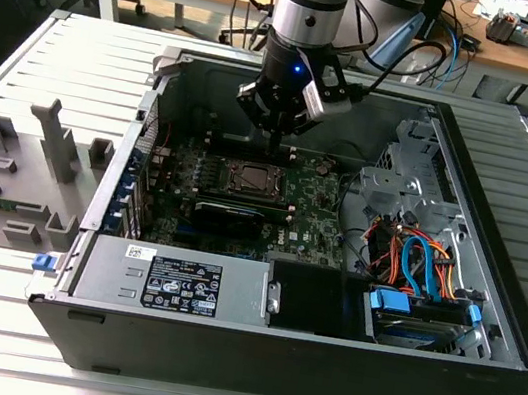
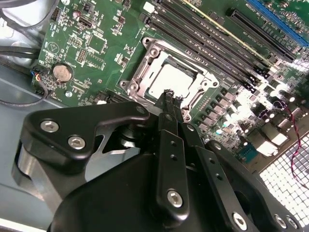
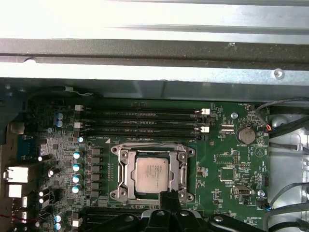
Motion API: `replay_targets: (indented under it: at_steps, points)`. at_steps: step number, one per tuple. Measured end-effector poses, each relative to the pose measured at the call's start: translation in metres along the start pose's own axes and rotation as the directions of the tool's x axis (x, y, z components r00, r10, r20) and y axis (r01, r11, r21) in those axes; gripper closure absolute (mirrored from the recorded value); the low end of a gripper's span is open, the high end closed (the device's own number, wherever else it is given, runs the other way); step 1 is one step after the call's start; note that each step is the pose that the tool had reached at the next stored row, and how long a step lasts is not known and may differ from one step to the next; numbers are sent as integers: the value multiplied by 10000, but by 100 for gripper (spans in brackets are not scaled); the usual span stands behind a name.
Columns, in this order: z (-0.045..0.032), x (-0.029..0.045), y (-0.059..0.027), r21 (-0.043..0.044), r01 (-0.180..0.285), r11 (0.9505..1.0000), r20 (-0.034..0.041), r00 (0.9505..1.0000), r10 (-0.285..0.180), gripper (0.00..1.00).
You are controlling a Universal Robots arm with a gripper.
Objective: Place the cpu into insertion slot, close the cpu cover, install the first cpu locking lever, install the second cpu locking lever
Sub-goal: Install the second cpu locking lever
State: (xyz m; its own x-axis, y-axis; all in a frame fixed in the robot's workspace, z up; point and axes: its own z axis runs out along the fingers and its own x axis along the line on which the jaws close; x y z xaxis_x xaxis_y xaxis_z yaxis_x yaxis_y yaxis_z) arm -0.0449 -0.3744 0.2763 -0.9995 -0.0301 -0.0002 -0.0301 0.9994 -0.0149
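Note:
The cpu (image 3: pixel 152 174), a dull silver square, lies flat in the insertion slot on the green board. The cover and the chip hide most of the slot. The cpu cover (image 3: pixel 126 175) is down around the chip, and its cut-out shows the chip's top (image 2: pixel 171 79). Thin metal lever rods (image 3: pixel 149 144) run along the frame's edges; I cannot tell whether they are latched. My gripper (image 2: pixel 170 95) hangs just above one edge of the cover, fingers shut with nothing between them. In the exterior view the gripper (image 1: pixel 271 144) stands over the socket area (image 1: pixel 250 177).
Black memory slots (image 3: pixel 145 121) run beside the socket, and a coin battery (image 3: pixel 245 134) sits nearby. The open case (image 1: pixel 164 69) has tall walls, a drive cage with orange and blue cables (image 1: pixel 416 259), and a power supply (image 1: pixel 174 279). Grey fixtures (image 1: pixel 16 166) stand at the exterior view's left.

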Motion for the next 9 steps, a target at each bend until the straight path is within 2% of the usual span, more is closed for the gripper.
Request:
replay_targets:
  at_steps: [9]
  points:
    - [-1, 0, -2, 1, 0, 10000, -1, 10000, 0, 89]
